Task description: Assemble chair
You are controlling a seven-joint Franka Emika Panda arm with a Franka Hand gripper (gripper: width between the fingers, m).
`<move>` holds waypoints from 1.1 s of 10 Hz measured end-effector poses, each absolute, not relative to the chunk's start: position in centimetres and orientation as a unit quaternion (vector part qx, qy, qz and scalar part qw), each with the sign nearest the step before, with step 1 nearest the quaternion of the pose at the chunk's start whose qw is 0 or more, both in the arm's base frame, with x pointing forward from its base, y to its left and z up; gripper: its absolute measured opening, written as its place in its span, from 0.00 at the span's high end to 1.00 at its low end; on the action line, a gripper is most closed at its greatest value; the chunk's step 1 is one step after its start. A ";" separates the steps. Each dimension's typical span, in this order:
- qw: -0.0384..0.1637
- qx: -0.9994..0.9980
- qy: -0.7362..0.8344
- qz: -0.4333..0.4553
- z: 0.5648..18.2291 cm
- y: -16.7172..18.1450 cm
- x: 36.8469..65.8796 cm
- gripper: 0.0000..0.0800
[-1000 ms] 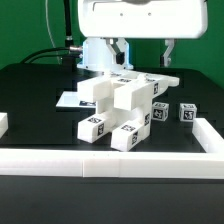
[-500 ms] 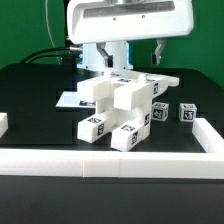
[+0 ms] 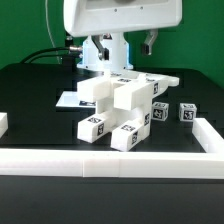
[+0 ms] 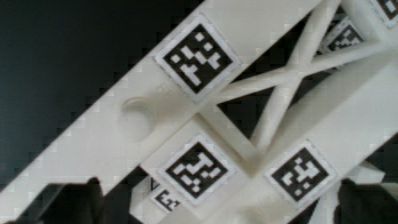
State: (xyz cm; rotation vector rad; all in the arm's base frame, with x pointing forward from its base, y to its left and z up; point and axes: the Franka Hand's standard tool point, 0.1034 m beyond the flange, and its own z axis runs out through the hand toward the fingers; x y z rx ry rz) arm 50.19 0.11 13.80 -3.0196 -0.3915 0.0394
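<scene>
Two-finger gripper (image 3: 127,44) released, jaws wide, nothing grasped; it hangs over the pile of white blocky plastic chair parts (image 3: 112,100).

Wrist view: the dark fingertips (image 4: 75,200) stand to either side over a flat white plastic panel (image 4: 249,110) with cross-braced slots and black-and-white square tags, and no contact shows. Exterior view: what looks like the same panel lies tilted on top of the pile, mid-table. A white square leg (image 3: 95,125) juts toward the front. A small white tagged cube (image 3: 160,113) sits just beside the pile on the exterior view's right, and a second cube (image 3: 186,113) lies further right, apart from it. The marker board (image 3: 72,100) lies flat on the pile's other side. A long plain white rail (image 3: 110,160) borders the black table (image 3: 30,90) in front.
</scene>
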 end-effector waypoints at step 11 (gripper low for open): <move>0.054 -0.940 -0.338 0.012 12.0 -3.2 46.5 0.19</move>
